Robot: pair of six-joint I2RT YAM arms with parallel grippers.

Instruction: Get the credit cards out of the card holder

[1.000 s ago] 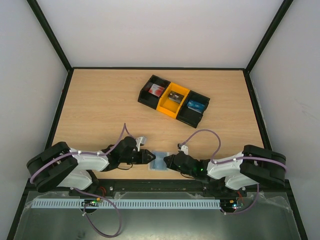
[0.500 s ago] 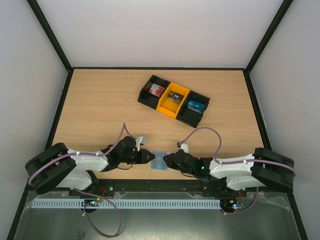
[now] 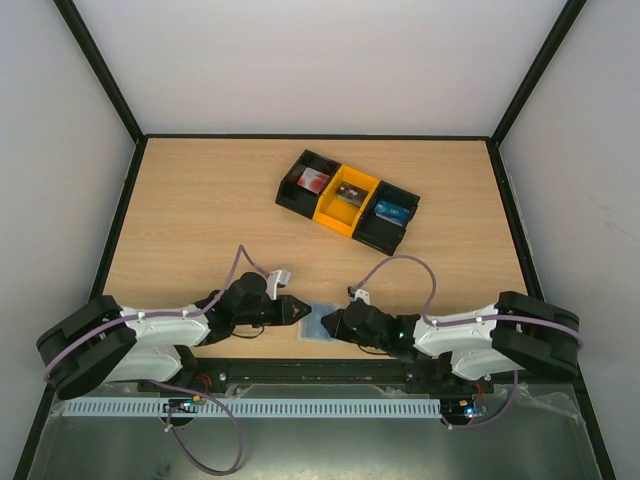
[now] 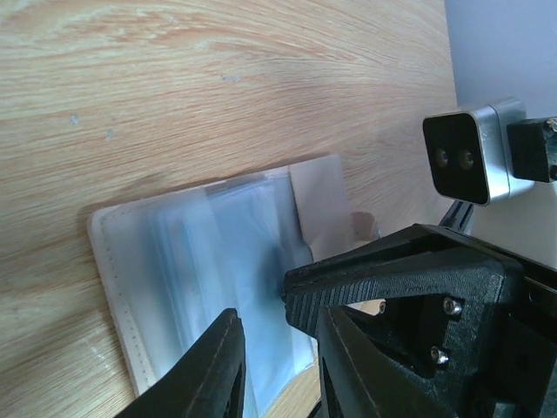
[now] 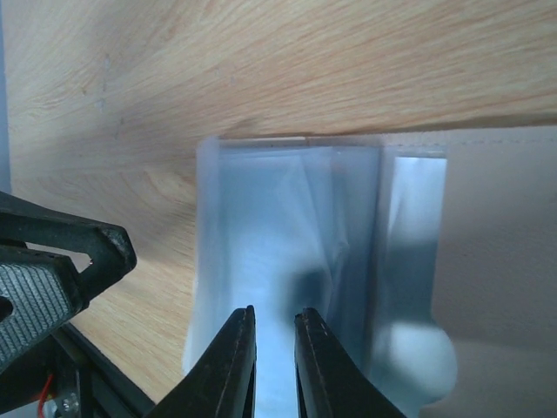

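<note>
Both arms have re-posed around the card holder (image 3: 317, 324) over the last second, while the holder itself has barely shifted. It lies flat at the near edge of the table (image 3: 200, 220), midway between left and right.

1. Holder: the translucent grey-blue layers are visible in both wrist views. No credit cards can be made out inside it, and none has come out. The extraction step is judged as not yet begun.

2. Left gripper (image 3: 299, 311): the tip has stayed at the holder's left edge while the elbow has drawn back to the left and nearer. In the left wrist view the jaws stand partly open, a modest gap with holder surface showing between them. No grip is evident.

3. Right gripper (image 3: 331, 324): it has crept slightly left and now overlaps the holder's right part. In the right wrist view the jaws are a narrow slit over the sleeve. Whether they nip a layer cannot be told.

4. Meaning for the task: both tips meet at the sleeve from opposite sides. This reads as setting up to pin one side and work at the other.

5. Surroundings: the black-and-yellow tray (image 3: 330, 212) sits well apart, toward the far side, untouched.
</note>
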